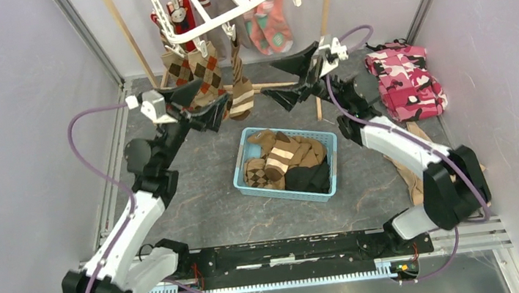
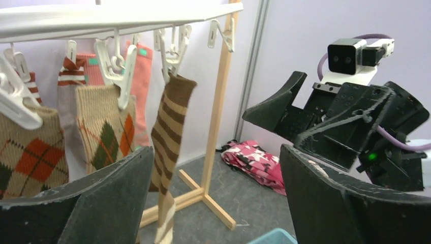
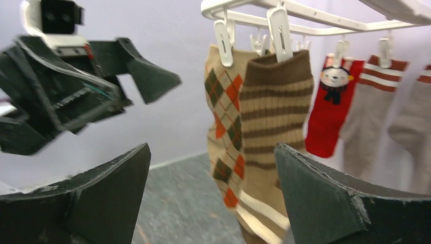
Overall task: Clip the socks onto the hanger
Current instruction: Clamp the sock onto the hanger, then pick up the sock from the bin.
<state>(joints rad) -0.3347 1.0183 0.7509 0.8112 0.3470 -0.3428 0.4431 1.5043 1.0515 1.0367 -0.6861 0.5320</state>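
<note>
Beyond the basket (image 1: pixel 239 172) hover the left gripper (image 1: pixel 202 105) and right gripper (image 1: pixel 291 78), jaws apart and empty, with its socks (image 1: pixel 280 160) lying below between them.

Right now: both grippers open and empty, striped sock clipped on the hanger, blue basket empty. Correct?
Not quite. The blue basket isn't empty: the top view shows several socks lying in it. The rest holds: left gripper and right gripper are open and empty, and the striped sock hangs clipped on the hanger.
</note>
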